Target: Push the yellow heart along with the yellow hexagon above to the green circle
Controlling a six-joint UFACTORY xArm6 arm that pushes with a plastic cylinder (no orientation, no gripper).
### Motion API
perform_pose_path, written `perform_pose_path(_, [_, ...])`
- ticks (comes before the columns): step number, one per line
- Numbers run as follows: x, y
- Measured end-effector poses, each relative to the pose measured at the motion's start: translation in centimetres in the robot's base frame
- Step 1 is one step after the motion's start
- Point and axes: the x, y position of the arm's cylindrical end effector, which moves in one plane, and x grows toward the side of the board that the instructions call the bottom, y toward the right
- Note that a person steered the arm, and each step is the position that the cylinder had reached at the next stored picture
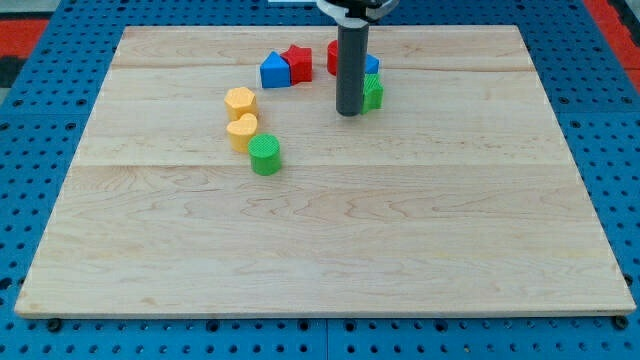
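The yellow hexagon [240, 101] sits left of the board's middle, with the yellow heart [242, 131] touching it just below. The green circle [265, 155] touches the heart at its lower right. The three form a short curved line. My tip [348, 113] rests on the board well to the right of them, about a hundred pixels from the heart. The rod stands upright and hides part of the blocks behind it.
A blue block [274, 70] and a red star [296, 62] sit together near the view's top. Behind and beside the rod are a red block [333, 57], a blue block [371, 65] and a green block [373, 92]. The wooden board [320, 250] lies on a blue pegboard.
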Motion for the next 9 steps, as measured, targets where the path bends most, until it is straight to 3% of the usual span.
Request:
perform_pose_path(2, [8.8,-1.5])
perform_pose_path(3, [11.9,-5.4])
perform_pose_path(5, [8.1,-6.8])
perform_pose_path(7, [7.3,-11.6])
perform_pose_path(9, [3.8,-11.7])
